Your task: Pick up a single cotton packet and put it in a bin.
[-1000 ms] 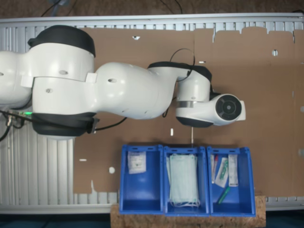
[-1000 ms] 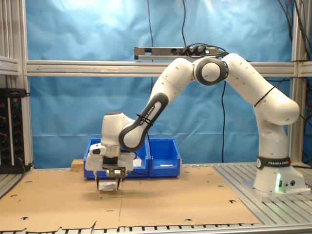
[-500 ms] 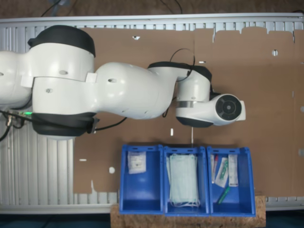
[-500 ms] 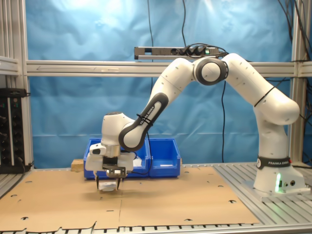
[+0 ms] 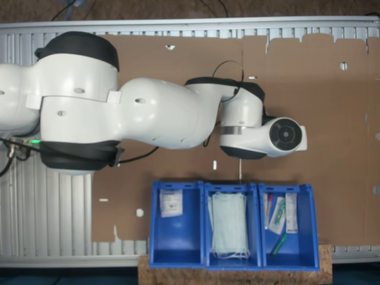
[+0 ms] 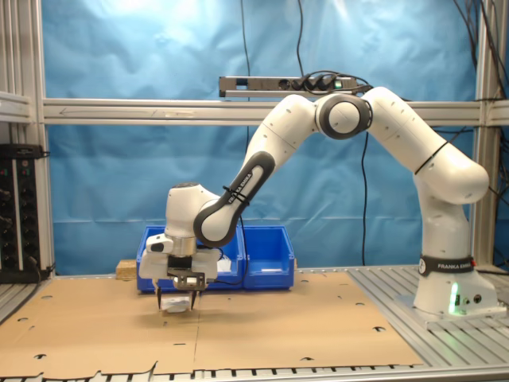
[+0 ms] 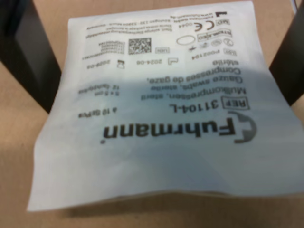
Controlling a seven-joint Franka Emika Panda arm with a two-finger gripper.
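Backdrop: blue sheet behind aluminium frame; worktop [image 6: 262, 330] = brown cardboard over ribbed metal, w/ three joined blue bins along one edge, end bin [image 5: 176, 228] holding one white packet. Gripper [image 6: 178, 301] low over the cardboard, fingers [image 7: 31, 52] either side of the cotton packet [image 7: 161, 109], which sits between them on the cardboard. Grip state: cannot tell whether pads are pressing it or apart.

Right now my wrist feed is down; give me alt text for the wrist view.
A white cotton packet with black print lies between the hand's two dark fingers, one at each side edge. Brown cardboard lies beneath it. Whether the fingers are pressing the packet can't be told.
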